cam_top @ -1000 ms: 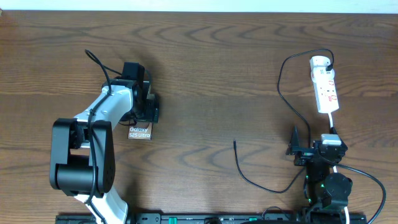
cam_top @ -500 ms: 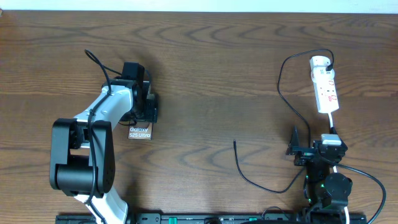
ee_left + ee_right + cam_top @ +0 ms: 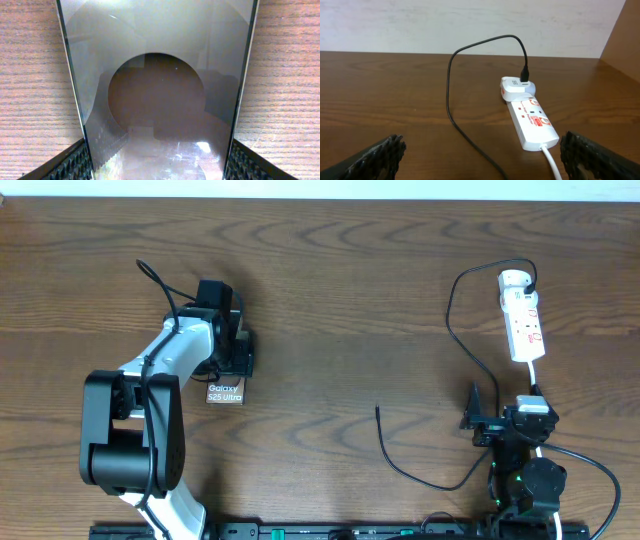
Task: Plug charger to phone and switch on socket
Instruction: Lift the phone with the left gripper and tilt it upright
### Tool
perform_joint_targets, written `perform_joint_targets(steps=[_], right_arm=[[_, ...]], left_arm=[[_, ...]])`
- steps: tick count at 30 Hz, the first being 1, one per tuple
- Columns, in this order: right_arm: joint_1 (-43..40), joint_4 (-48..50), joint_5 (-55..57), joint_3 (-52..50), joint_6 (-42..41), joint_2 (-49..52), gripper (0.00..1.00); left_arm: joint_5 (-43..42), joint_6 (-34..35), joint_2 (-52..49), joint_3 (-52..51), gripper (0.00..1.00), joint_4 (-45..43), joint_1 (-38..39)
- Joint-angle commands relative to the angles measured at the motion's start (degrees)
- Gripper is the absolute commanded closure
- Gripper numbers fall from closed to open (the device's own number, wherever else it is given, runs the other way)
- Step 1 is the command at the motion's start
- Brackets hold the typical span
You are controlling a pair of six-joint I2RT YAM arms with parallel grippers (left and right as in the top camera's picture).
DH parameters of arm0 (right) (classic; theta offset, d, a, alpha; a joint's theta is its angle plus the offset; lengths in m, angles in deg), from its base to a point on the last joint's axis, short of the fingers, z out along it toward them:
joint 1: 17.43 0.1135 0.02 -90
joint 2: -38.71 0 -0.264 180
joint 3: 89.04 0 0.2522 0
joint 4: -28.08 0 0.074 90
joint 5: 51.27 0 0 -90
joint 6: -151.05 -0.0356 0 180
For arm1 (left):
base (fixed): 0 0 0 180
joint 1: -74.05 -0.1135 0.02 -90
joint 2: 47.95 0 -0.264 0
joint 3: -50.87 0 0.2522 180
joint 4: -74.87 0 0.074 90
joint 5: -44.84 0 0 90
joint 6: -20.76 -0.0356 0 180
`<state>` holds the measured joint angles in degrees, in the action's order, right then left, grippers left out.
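The phone (image 3: 225,391) lies flat on the table at the left, its white "Galaxy S25 Ultra" lettering showing. My left gripper (image 3: 238,358) is shut on the phone's sides near its middle. In the left wrist view the phone (image 3: 155,75) fills the space between the jaws (image 3: 157,167). The white socket strip (image 3: 522,318) lies at the far right, also in the right wrist view (image 3: 532,117). The black charger cable (image 3: 400,465) runs from the strip's far end and ends in a free tip on the table (image 3: 377,408). My right gripper (image 3: 505,418) is open and empty, just short of the strip.
The strip's white cord (image 3: 551,159) runs back toward my right arm. The black cable (image 3: 451,90) loops across the table between the right jaws (image 3: 482,160). A pale wall stands behind the table's far edge.
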<state>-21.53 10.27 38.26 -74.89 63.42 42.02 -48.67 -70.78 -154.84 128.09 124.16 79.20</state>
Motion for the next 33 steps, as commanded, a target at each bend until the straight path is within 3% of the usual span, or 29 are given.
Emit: perform_joint_targets(steps=[1, 4, 15, 20, 25, 30, 33], right_arm=[[0.44, -0.26, 0.09, -0.07, 0.7, -0.31, 0.01], [0.44, -0.26, 0.09, -0.07, 0.72, -0.31, 0.01], [0.44, -0.26, 0.09, -0.07, 0.7, -0.31, 0.01], [0.44, -0.26, 0.09, -0.07, 0.7, -0.31, 0.01], [0.44, -0.26, 0.09, -0.07, 0.72, -0.31, 0.01], [0.44, -0.26, 0.09, -0.07, 0.7, -0.31, 0.01], [0.44, -0.26, 0.09, -0.07, 0.72, -0.31, 0.01]], left_arm=[[-0.31, -0.37, -0.59, -1.36, 0.8, -0.11, -0.02], [-0.31, -0.35, -0.59, -1.22, 0.92, -0.13, -0.02], [-0.33, -0.35, 2.16, -0.42, 0.93, 0.0, -0.02], [-0.83, -0.35, 8.31, 1.84, 0.93, 0.83, -0.02], [-6.71, 0.0, 17.49, 3.65, 0.93, 0.72, -0.02], [-10.95, 7.17, 28.55, 3.87, 0.93, -1.84, -0.04], [-11.08, 16.37, 34.38, 3.87, 0.93, -2.67, -0.04]])
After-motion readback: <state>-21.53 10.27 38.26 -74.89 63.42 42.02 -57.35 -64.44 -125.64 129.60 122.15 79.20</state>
